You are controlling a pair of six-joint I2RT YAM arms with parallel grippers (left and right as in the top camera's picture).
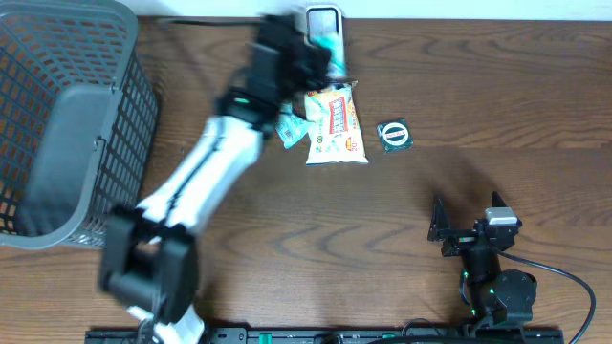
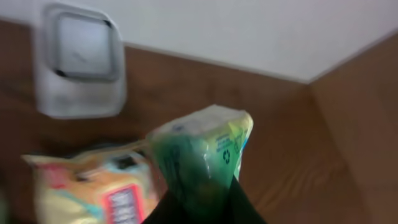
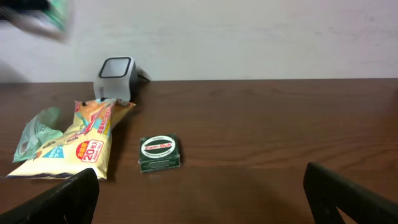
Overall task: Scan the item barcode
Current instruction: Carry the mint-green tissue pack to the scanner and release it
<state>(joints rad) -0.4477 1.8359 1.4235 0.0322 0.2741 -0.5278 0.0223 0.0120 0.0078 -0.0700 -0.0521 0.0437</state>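
Note:
A green packet (image 2: 205,155) is pinched in my shut left gripper (image 2: 205,210), with only its upper part showing above the dark fingers. In the overhead view, the left gripper (image 1: 320,53) holds this packet (image 1: 327,43) right in front of the white barcode scanner (image 1: 323,17) at the table's far edge. The scanner (image 2: 81,62) shows to the upper left of the packet in the left wrist view, its window facing out. My right gripper (image 1: 466,227) rests near the front right, open with nothing between its fingers (image 3: 68,193).
A yellow snack bag (image 1: 335,124) lies below the scanner, with another green packet (image 1: 290,131) at its left and a small dark green Zam-Buk box (image 1: 394,135) at its right. A grey mesh basket (image 1: 67,124) fills the left side.

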